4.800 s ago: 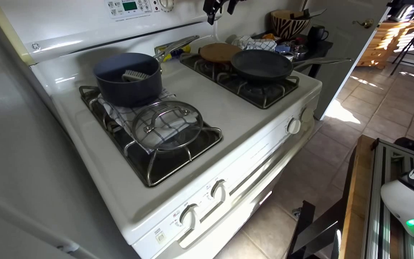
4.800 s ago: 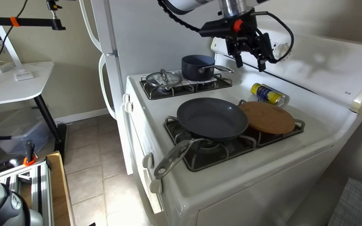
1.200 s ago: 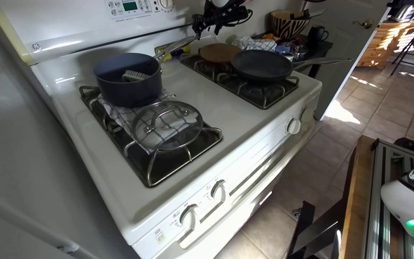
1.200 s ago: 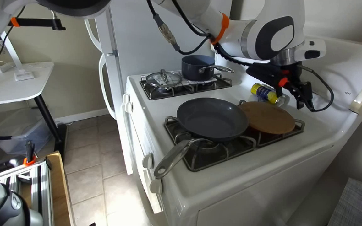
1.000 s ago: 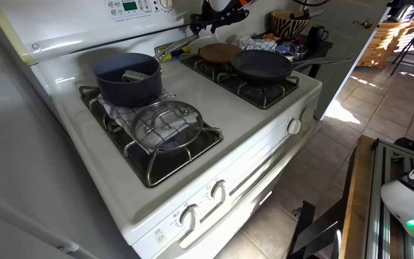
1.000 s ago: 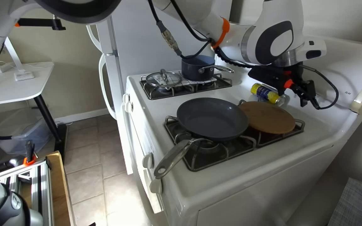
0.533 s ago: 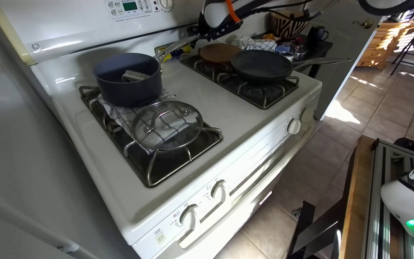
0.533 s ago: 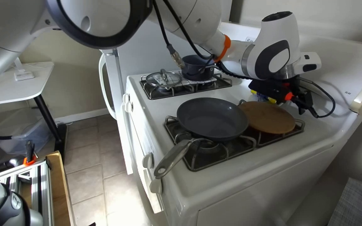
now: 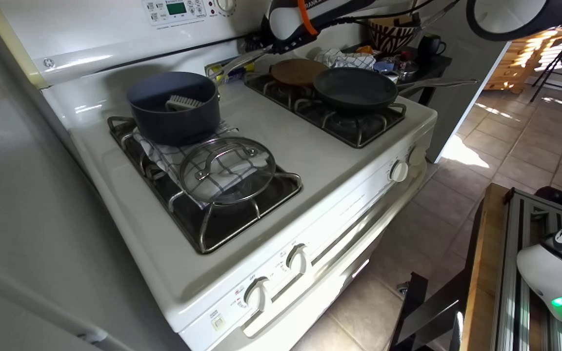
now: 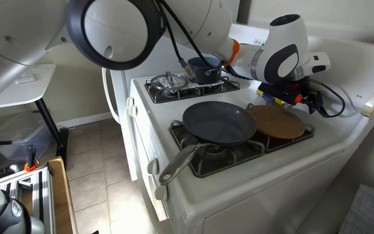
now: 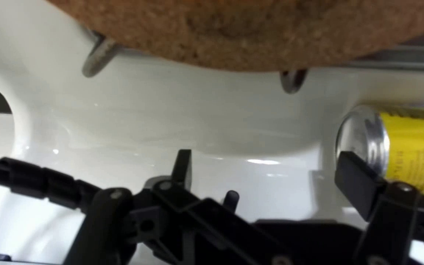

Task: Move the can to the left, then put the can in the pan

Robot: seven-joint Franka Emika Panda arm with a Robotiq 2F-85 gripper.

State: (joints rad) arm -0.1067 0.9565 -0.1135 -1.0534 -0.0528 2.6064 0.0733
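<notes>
Moving the can [image 11: 410,141] leftward looks like the step in hand — the pan [image 10: 219,122] comes after.
The gripper [image 11: 267,165] stands wide, nothing between its fingers [image 11: 361,187]; the can lies on its side at the right edge of the wrist view, one finger overlapping its silver end — whether they touch cannot be told. In an exterior view the can shows partly hidden, just above a brown disc [image 10: 276,122], with the pan, bare inside, near mid-frame. The next move likely calls for a slow push against that end, toward the upper left of the frame, without letting it roll.
</notes>
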